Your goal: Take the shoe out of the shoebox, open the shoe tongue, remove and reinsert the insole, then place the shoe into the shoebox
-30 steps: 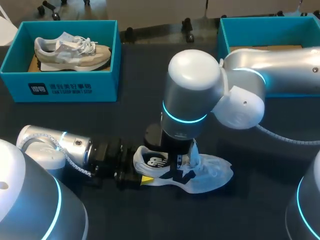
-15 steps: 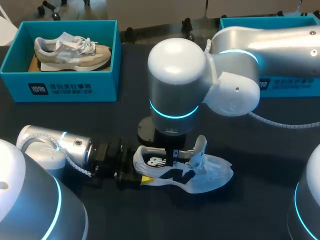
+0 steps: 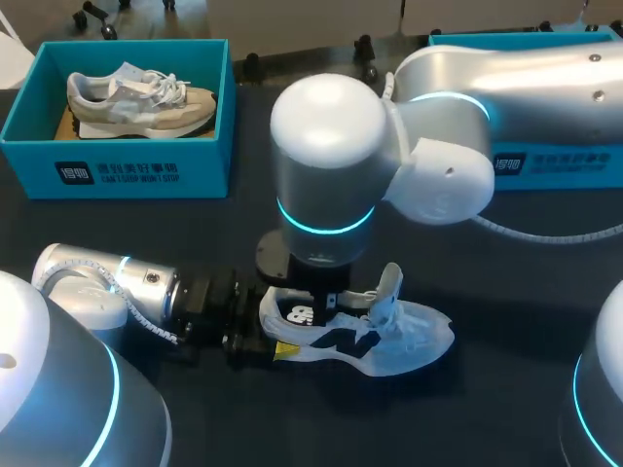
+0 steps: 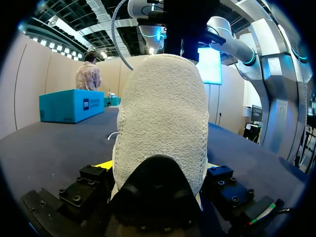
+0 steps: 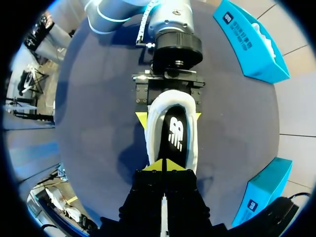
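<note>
Relative to one second earlier, the right arm (image 3: pixel 331 165) is displaced toward the left arm's side and raised. The tongue (image 3: pixel 390 282), then partly covered by that arm's gripper, is now exposed and stood upright. The shoe (image 3: pixel 414 341) is set sole down on the table (image 3: pixel 195 233), well apart from the shoebox (image 3: pixel 550 165). Its heel is clamped from both sides by the left gripper (image 5: pixel 169 117). The right gripper (image 5: pixel 163 165) is held directly above the shoe's opening, its yellow tips pressed together over the front end of the insole (image 5: pixel 176 134). Whether the insole is pinched cannot be told.
</note>
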### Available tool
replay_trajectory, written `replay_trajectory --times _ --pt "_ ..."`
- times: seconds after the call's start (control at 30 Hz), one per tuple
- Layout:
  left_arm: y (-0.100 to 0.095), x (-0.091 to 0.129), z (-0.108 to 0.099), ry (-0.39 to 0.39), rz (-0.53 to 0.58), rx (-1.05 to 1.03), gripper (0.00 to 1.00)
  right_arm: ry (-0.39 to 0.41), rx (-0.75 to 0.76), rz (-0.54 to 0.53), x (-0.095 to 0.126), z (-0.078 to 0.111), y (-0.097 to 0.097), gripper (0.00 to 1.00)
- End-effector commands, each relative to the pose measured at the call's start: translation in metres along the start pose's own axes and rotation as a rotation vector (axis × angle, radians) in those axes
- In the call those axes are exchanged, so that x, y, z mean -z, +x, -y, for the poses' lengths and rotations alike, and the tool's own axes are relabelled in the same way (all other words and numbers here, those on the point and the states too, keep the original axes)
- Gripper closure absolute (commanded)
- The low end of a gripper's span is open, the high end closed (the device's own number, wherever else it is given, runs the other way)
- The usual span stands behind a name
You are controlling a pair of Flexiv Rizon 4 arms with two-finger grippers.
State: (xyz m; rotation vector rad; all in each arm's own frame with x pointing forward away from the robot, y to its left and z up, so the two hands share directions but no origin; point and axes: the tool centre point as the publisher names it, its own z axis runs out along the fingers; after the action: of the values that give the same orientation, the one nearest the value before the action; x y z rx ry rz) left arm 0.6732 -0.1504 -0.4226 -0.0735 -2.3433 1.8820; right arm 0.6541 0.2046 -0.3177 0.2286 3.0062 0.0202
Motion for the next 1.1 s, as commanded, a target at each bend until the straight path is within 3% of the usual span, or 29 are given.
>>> replay_trajectory --times 0.03,0.3,0.43,0.7,1.1 --pt "0.000 0.002 0.000 -0.002 0.000 0.001 1.00 0.023 -0.012 0.023 0.012 -0.004 0.008 1.00" --pt "0.000 0.002 0.000 -0.002 0.000 0.001 1.00 0.035 -0.020 0.036 0.041 -0.002 0.014 1.00" --pt "0.000 0.002 0.000 -0.002 0.000 0.001 1.00 0.037 -0.028 0.042 0.045 -0.005 0.021 1.00" --pt "0.000 0.002 0.000 -0.002 0.000 0.001 1.00 0.065 -0.041 0.072 0.039 -0.014 0.026 1.00" --pt "0.000 0.002 0.000 -0.002 0.000 0.001 1.00 0.013 -0.024 0.072 0.012 -0.019 0.013 1.00"
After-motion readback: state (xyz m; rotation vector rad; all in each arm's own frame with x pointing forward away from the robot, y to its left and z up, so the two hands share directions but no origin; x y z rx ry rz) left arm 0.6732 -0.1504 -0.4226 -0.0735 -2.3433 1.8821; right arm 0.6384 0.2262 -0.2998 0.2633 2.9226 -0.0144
